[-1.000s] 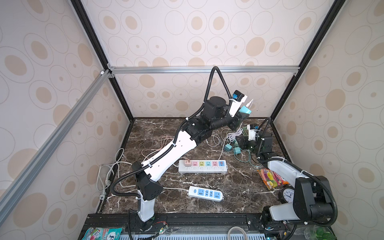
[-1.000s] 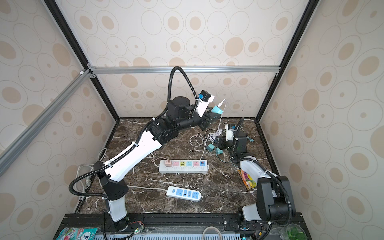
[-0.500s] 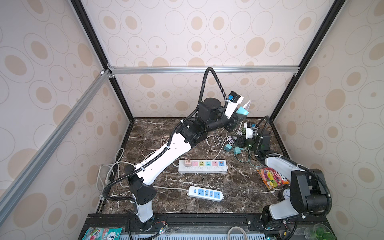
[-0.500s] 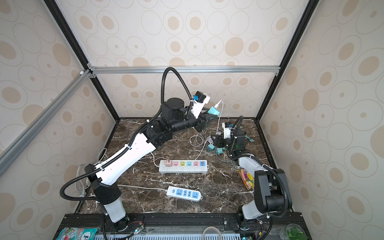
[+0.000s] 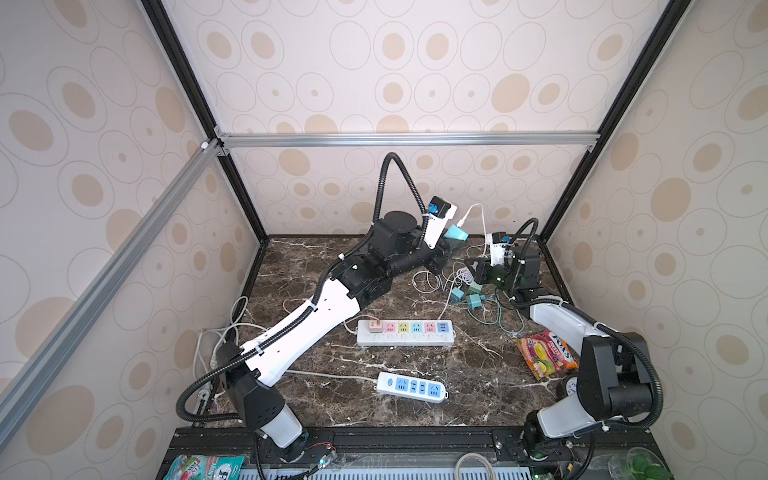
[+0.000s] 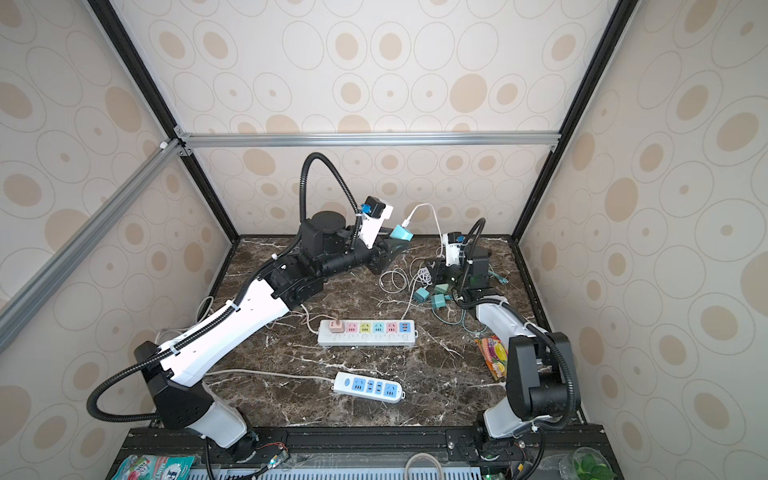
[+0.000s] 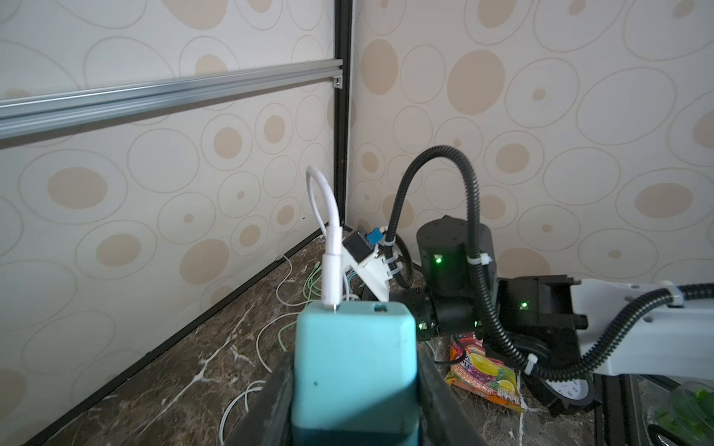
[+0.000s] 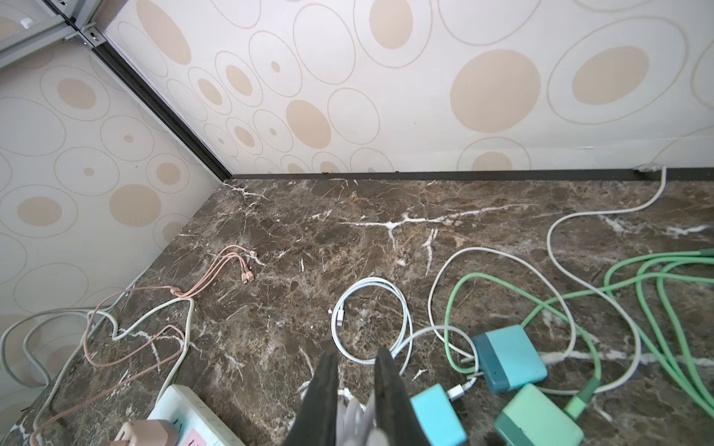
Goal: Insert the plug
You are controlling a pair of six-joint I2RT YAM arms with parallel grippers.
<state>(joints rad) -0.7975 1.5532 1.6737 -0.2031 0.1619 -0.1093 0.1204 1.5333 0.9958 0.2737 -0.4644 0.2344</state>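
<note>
Plug [image 5: 457, 236], teal, rides high in the left pincer [image 5: 452, 244] in both top views, with the coloured power strip [image 5: 405, 332] well below and frontward on the desk [image 5: 478, 374]. Left wrist view: jaws clamp its flanks, white lead [image 7: 332, 247] rising from it. Right wrist view: right pincer [image 8: 356, 367] narrowed on a white cable bunch [image 8: 353, 417].

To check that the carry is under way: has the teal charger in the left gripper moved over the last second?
Yes. In a top view the teal charger has shifted leftward and slightly lower, away from the back right corner post.
</note>
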